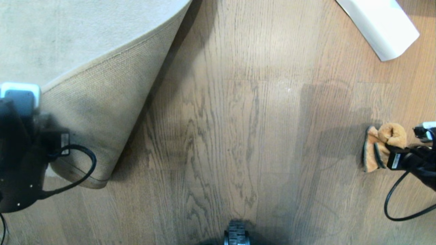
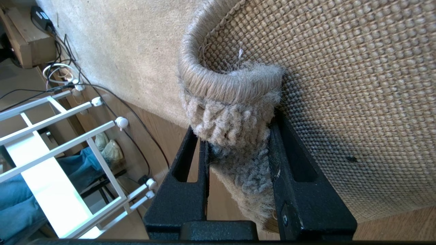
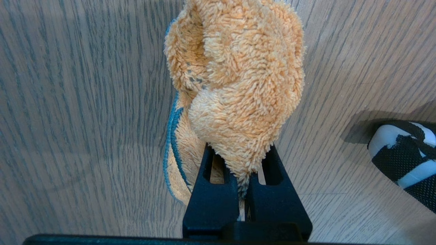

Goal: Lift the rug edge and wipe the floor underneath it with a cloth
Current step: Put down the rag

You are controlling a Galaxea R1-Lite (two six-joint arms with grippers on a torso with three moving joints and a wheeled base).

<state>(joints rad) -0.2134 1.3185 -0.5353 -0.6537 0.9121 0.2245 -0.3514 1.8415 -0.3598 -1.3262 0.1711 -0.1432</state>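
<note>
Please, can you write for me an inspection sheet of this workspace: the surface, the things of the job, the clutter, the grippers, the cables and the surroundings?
Surface: wood-grain floor, bare where the rug is folded back.
Job's things: rug edge lifted, tan backing showing; orange cloth at the right of the head view.
Clutter: white rolled sheet lying on the floor at the far right.
Grippers: left gripper clamped on the rug edge; right gripper shut on the cloth.
Cables: black cable looping by the left arm, another by the right arm; loose wires along the rug's far side.
Surroundings: white frame; a person's legs in jeans behind it.
</note>
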